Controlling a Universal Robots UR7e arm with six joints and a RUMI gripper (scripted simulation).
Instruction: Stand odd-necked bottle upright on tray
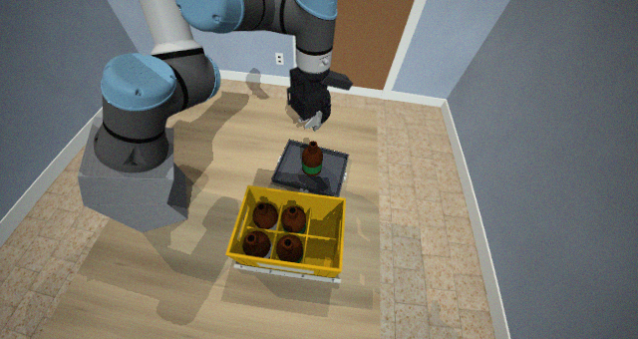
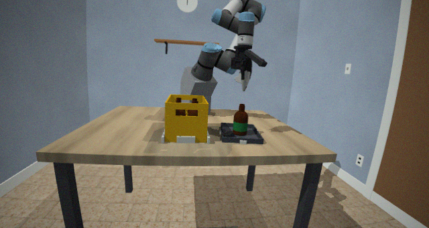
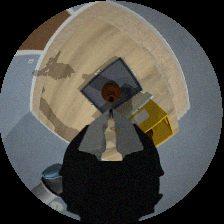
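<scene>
- Our claw (image 1: 313, 125) (image 2: 244, 89) (image 3: 111, 109): clenched, nothing grasped, above the tray.
- One bottle (image 1: 312, 160) (image 2: 240, 122) (image 3: 111, 92) upright on our tray (image 1: 285, 172) (image 2: 242, 139) (image 3: 91, 93).
- Four others in yellow crate (image 1: 286, 266) (image 2: 186, 127) (image 3: 167, 120).

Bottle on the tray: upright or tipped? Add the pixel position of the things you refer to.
Upright: the bottle (image 1: 312, 160) (image 2: 240, 122) (image 3: 111, 92) stands on its base, neck pointing up, on the tray (image 1: 284, 170) (image 2: 251, 141) (image 3: 131, 85).

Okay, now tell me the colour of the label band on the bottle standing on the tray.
Green; the label band shows best in the exterior view.
</scene>
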